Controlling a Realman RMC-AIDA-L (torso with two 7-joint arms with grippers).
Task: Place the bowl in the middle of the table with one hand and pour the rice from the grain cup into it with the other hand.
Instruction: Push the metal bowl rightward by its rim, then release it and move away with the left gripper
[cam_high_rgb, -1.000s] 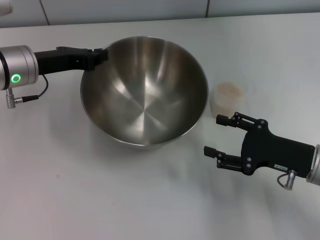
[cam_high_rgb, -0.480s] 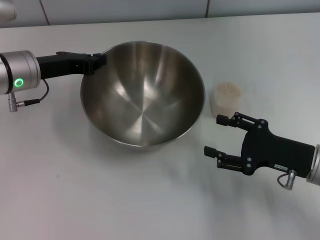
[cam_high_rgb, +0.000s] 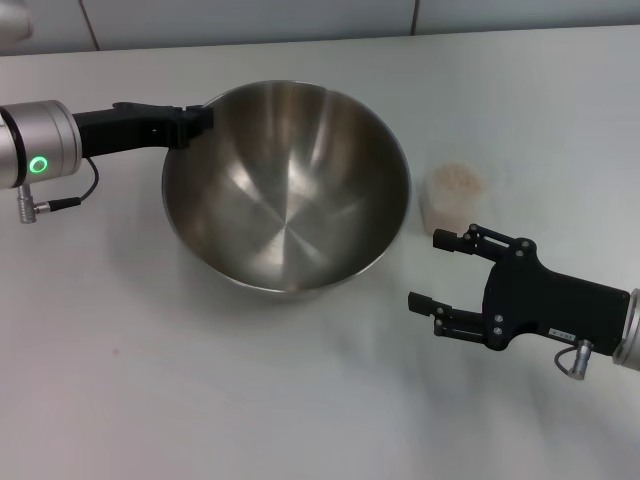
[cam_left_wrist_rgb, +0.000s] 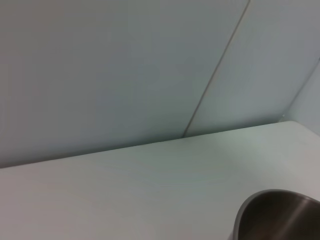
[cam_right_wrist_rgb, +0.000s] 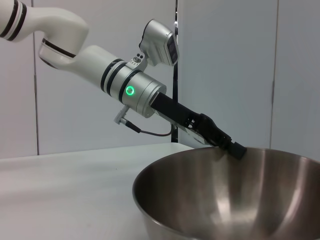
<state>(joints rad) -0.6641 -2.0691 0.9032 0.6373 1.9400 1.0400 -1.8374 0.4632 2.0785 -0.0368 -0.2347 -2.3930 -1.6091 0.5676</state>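
At the middle of the bench (cam_high_rgb: 300, 400), the steel bowl (cam_high_rgb: 286, 185) has settled since a second ago, the left claw (cam_high_rgb: 200, 120) seemingly clamped on its rim, while the spread right claw (cam_high_rgb: 432, 270) waits near the grain cup (cam_high_rgb: 455, 195).

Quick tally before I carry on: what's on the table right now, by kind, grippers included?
Large round stainless-steel mixing bowl: 1
Small clear plastic grain cup holding pale rice: 1
Black two-finger grippers: 2, the left gripper at the bowl's rim, the right gripper open near the cup
Total: 4
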